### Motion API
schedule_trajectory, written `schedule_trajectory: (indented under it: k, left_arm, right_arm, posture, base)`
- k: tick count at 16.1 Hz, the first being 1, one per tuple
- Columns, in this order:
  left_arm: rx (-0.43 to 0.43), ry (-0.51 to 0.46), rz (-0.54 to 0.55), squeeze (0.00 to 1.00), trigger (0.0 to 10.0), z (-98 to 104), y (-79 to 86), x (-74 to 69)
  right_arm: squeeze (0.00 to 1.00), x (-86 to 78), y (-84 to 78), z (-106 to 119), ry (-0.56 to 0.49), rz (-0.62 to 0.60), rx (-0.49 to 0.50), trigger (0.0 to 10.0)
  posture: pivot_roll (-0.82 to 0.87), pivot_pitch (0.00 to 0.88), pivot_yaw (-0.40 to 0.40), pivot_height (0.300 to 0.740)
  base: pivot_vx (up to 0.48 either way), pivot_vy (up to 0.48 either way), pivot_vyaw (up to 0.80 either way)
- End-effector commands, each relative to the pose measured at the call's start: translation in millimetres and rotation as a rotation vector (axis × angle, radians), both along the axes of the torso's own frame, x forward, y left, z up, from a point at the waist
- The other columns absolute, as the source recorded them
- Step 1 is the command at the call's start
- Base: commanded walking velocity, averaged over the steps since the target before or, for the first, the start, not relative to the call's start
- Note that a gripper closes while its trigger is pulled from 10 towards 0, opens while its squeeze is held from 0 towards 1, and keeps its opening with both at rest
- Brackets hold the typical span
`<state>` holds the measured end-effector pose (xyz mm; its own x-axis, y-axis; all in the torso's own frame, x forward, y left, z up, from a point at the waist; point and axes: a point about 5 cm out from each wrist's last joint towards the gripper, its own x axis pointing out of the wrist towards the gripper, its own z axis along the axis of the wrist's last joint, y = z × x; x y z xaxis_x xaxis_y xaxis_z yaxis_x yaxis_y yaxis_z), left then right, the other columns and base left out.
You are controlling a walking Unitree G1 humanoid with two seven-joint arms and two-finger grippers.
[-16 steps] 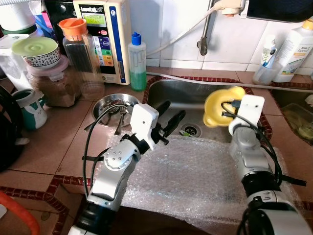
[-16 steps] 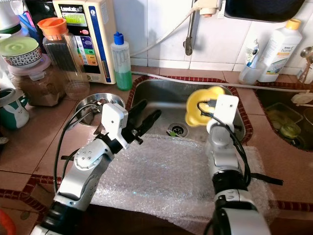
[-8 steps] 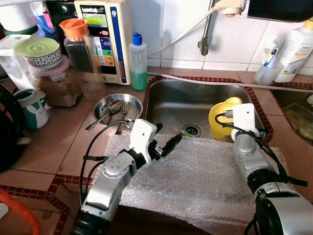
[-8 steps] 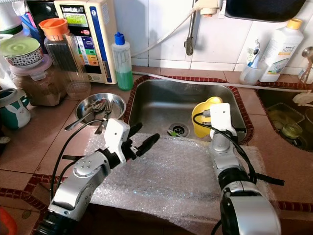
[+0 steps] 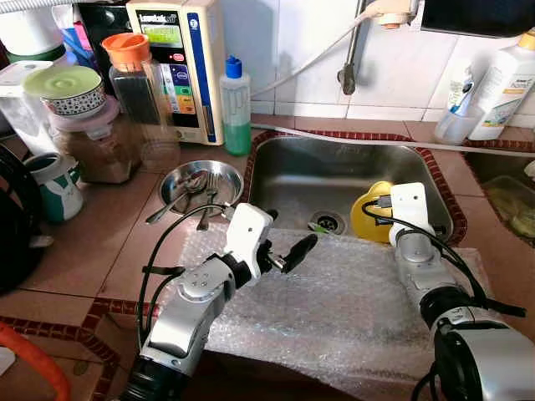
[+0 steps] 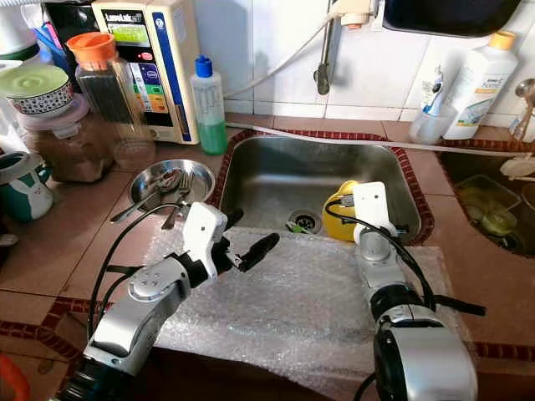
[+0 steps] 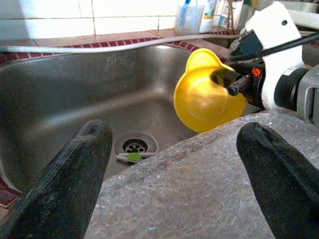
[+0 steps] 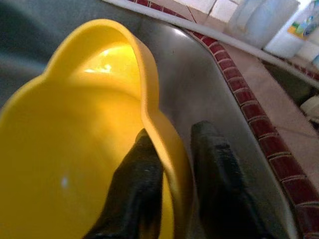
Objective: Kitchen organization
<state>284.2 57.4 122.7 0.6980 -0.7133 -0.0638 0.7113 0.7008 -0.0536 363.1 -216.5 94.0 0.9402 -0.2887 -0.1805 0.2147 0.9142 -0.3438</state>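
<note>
A: Status of the yellow bowl point(image 5: 369, 212)?

B: Gripped by the right gripper point(image 8: 174, 164), one finger inside the rim and one outside, clamped on the wall. The bowl sits low in the sink point(image 5: 292, 171), toward its right wall, just beside the drain point(image 5: 326, 222). Whether it touches the basin floor, I cannot tell.

A: Left gripper point(image 5: 284, 249)?

B: Fingers spread wide, holding nothing. It hovers over the bubble wrap point(image 5: 334, 309) spread along the counter's front edge, near the sink's front rim.

A: Progress?

B: Judged early to middle. One item is in hand and not yet set down anywhere final. Steel dish point(image 5: 201, 180) with cutlery stands at the sink's left rim, untouched (forks and a spoon in it, as far as I can make out). Jars point(image 5: 138, 92) and a soap bottle point(image 5: 235, 104) line the counter's back left; nothing there looks sorted yet.

A: Remaining?

B: Placing the bowl, then likely the dish and the crowded back-left corner.
</note>
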Motion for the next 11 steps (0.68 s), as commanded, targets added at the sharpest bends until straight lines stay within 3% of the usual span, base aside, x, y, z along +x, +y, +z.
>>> schedule_trajectory:
  k: [1,2,5,9,11]
  left_arm:
    - [0.015,-0.02,-0.02,1.0,10.0,6,-2.1,0.8]
    - [0.014,-0.02,-0.02,1.0,10.0,6,-2.3,1.2]
    - [0.015,-0.026,-0.017,1.0,10.0,7,-2.3,1.1]
    - [0.013,-0.023,-0.011,1.0,10.0,6,-3.1,0.2]
    - [0.015,-0.022,-0.012,1.0,10.0,6,-3.1,-0.1]
  right_arm:
    - [1.0,-3.3,3.0,-9,0.049,0.002,0.029,10.0]
    - [1.0,-2.8,4.1,-9,0.048,0.013,0.043,10.0]
    - [1.0,-2.0,17.7,-15,0.087,0.124,0.227,10.0]
    - [1.0,-3.1,15.6,-16,0.09,0.121,0.263,10.0]
    - [1.0,-4.9,22.0,-22,0.126,0.161,0.408,10.0]
  posture:
    - [0.03,0.0,0.047,0.74]
    - [0.03,0.0,0.047,0.74]
    - [0.03,0.0,0.045,0.74]
    - [0.02,0.0,0.047,0.74]
    - [0.03,0.0,0.047,0.74]
  base:
    - [0.0,0.0,0.0]
    - [0.0,0.0,0.0]
    - [0.0,0.0,0.0]
    - [0.0,0.0,0.0]
    - [0.0,0.0,0.0]
